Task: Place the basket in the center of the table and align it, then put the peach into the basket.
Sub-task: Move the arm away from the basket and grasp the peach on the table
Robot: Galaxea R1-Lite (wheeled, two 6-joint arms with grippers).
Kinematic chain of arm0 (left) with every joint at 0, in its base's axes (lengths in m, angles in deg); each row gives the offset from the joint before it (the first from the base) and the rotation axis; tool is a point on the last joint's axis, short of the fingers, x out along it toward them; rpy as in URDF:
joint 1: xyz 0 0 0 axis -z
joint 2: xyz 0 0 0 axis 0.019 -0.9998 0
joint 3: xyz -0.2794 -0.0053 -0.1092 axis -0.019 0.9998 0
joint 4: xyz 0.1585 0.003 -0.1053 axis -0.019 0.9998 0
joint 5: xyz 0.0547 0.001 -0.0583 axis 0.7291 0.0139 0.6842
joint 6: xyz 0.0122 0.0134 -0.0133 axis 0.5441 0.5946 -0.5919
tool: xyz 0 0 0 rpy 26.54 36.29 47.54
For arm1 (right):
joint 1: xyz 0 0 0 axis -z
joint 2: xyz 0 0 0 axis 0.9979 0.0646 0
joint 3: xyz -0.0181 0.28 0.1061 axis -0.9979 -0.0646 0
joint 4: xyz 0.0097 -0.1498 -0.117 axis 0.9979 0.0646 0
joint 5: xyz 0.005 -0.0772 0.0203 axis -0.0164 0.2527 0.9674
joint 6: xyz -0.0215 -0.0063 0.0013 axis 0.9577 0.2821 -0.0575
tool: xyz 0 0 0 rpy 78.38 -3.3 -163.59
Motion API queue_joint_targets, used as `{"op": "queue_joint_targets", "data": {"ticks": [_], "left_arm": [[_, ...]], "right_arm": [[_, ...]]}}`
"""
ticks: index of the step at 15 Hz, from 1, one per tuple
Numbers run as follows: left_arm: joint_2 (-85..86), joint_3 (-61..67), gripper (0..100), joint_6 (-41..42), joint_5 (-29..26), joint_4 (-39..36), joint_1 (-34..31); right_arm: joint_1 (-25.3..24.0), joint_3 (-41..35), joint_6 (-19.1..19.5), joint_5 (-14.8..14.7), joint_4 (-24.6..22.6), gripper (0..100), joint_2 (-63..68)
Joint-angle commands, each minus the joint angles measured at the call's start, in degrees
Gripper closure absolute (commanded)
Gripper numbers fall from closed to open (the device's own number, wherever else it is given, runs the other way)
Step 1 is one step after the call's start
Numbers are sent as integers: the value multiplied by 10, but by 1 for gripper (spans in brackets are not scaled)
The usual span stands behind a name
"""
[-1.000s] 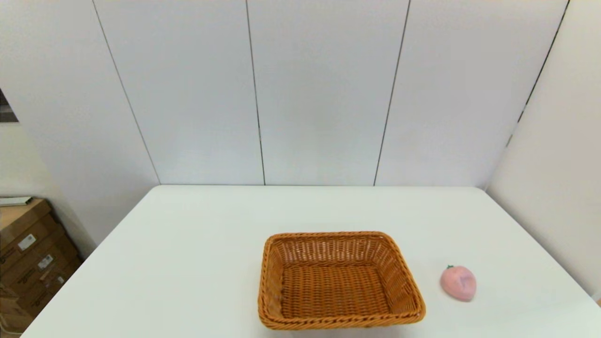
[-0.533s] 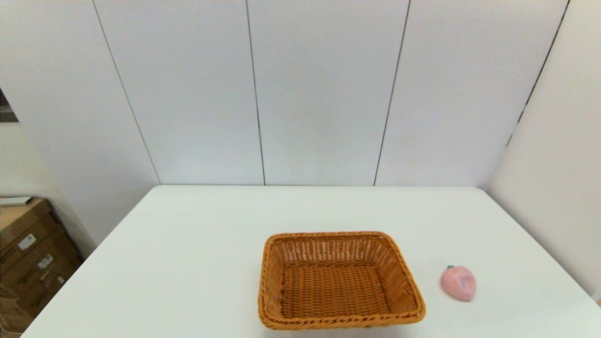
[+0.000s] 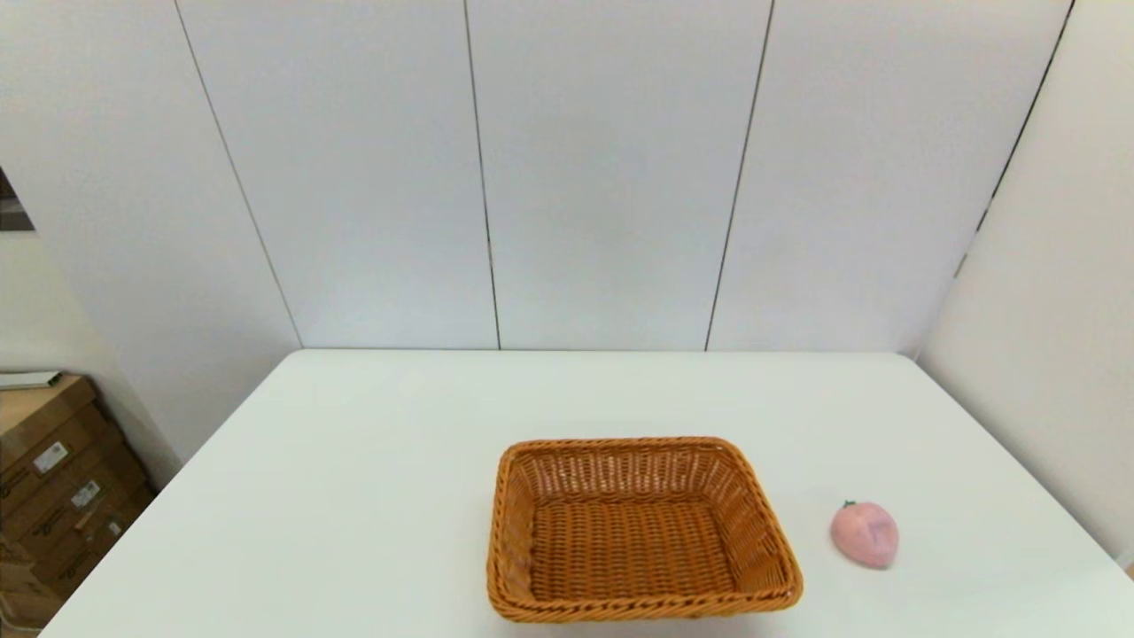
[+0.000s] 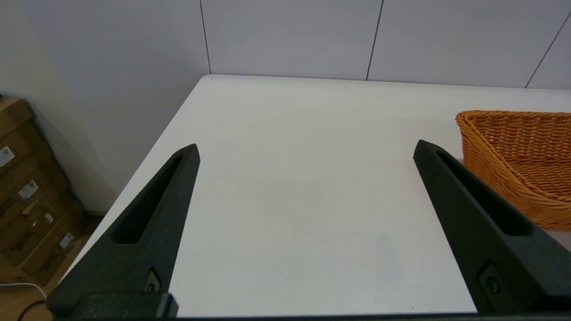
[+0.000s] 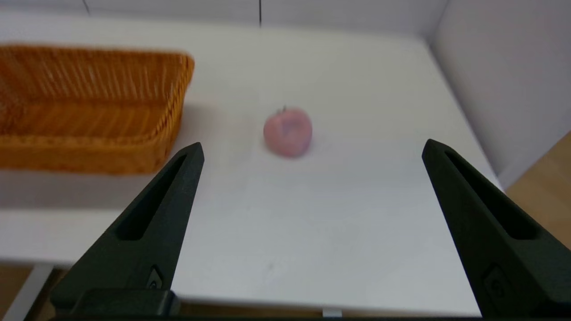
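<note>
Nothing on the counter (image 3: 354, 496) has budged since the earlier frames, so you're looking at the same layout. The basket (image 3: 640, 530) sits near the front edge, roughly mid-width, with nothing in it. The peach (image 3: 864, 533) lies on the counter to its right, apart from it. Your left pincer (image 4: 305, 151) is spread wide over bare counter left of the basket. Your right pincer (image 5: 312, 149) is spread wide too, back by the front edge, with the peach ahead between its fingers.

Each hand (image 4: 305, 151) (image 5: 312, 149) has two matte black tapered fingers, slotted, one screw.
</note>
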Motion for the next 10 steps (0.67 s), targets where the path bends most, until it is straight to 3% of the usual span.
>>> {"op": "queue_joint_targets", "data": {"ticks": [1, 4, 8, 10], "left_arm": [[-1, 0, 0, -11, 0, -1, 0], [-1, 0, 0, -14, 0, -1, 0], [-1, 0, 0, -14, 0, -1, 0], [-1, 0, 0, -16, 1, -1, 0]], "right_arm": [[-6, 186, 13, -6, 44, 0, 524], [-17, 271, 18, -15, 14, 0, 751], [-32, 284, 17, -16, -155, 0, 915], [-35, 281, 12, -13, -179, 0, 931]]}}
